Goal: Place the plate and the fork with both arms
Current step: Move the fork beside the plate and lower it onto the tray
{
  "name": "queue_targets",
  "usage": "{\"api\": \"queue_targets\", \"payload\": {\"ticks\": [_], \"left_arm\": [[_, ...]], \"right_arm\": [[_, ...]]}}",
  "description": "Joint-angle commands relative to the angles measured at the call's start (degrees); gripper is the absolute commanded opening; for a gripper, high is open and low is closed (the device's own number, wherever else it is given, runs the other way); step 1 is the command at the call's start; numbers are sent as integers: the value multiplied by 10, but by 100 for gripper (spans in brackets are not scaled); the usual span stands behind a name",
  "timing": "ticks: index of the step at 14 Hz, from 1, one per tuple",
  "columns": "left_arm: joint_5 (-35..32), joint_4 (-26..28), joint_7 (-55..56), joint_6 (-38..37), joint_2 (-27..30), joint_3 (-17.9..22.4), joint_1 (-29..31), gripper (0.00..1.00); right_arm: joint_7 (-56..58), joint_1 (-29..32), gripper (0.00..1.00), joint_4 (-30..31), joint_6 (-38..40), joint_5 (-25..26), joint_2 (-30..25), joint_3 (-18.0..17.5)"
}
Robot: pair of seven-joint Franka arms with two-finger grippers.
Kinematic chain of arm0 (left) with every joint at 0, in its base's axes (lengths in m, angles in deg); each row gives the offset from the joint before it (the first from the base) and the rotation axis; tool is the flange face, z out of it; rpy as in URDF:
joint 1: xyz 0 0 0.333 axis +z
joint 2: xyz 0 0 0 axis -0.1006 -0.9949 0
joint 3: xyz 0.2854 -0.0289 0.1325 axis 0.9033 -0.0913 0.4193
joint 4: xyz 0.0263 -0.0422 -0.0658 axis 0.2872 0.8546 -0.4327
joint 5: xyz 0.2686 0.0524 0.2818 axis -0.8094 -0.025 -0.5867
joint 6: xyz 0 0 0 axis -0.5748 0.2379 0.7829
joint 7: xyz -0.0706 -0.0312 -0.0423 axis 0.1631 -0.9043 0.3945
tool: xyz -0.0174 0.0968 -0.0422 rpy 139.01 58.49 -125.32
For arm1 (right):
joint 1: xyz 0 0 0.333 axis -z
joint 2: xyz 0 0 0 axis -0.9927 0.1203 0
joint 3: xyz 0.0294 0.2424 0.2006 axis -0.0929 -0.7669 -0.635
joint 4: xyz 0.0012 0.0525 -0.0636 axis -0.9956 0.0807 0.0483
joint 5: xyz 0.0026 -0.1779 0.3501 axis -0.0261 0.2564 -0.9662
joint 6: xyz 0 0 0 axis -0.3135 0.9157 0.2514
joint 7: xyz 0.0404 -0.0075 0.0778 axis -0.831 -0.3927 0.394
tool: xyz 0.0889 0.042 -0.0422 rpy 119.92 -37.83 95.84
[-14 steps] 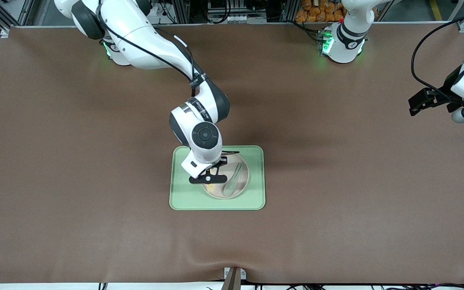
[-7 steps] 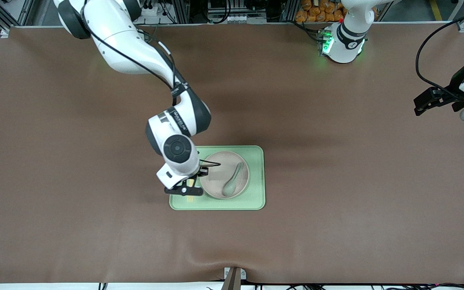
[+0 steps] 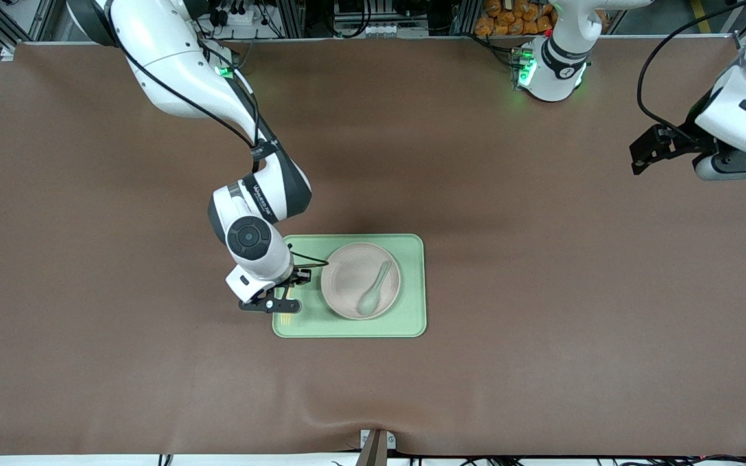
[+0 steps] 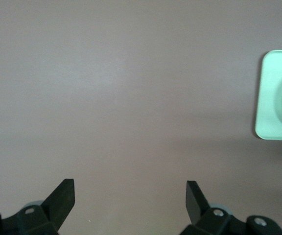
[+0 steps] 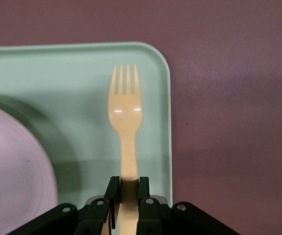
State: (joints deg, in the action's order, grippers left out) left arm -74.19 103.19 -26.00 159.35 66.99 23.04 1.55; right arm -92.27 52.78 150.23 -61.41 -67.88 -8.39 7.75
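Note:
The off-white round plate (image 3: 350,275) lies on the light green tray (image 3: 412,285) with a pale green spoon (image 3: 373,290) in it. My right gripper (image 3: 280,299) is shut on the handle of the pale yellow fork (image 3: 289,306). It holds the fork over the strip of tray between the plate and the tray's edge toward the right arm's end. In the right wrist view the fork (image 5: 125,110) points its tines out from the gripper (image 5: 129,188), over the tray (image 5: 58,73), beside the plate (image 5: 9,171). My left gripper (image 3: 640,154) waits open and empty in the air at the left arm's end of the table.
The brown table mat (image 3: 541,291) surrounds the tray. The left wrist view shows the open left gripper (image 4: 129,193) over bare mat, with the tray's corner (image 4: 273,98) at the picture's edge.
My right gripper has carried the fork from over the plate to over the tray's strip toward the right arm's end. The left arm has shifted a little at its end of the table.

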Motion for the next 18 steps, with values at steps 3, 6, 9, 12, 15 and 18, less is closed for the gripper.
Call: {"api": "queue_targets", "payload": {"ticks": [3,6,9,12,15,18], "left_arm": [[19,-36,-10,-72,8,19,-14,100],[19,-36,-55,-82,9,38,-16,100],[19,-36,-57,-103,9,34,-15,100],[19,-36,-58,-103,9,34,-13,100],[36,-37,-54,-102,4,35,-17,100],[38,-36,-50,-102,4,36,-13,100]], "right_arm": [[5,-10,3,42,-39,-2,-12,-6],[2,-16,9,43,-49,-2,0,-6],[-1,-20,10,42,-75,-2,17,-6],[-14,-29,13,41,-84,-2,28,-6],[-7,-25,83,35,-76,-2,25,-6],[6,-15,100,14,-25,2,13,-5]]}}
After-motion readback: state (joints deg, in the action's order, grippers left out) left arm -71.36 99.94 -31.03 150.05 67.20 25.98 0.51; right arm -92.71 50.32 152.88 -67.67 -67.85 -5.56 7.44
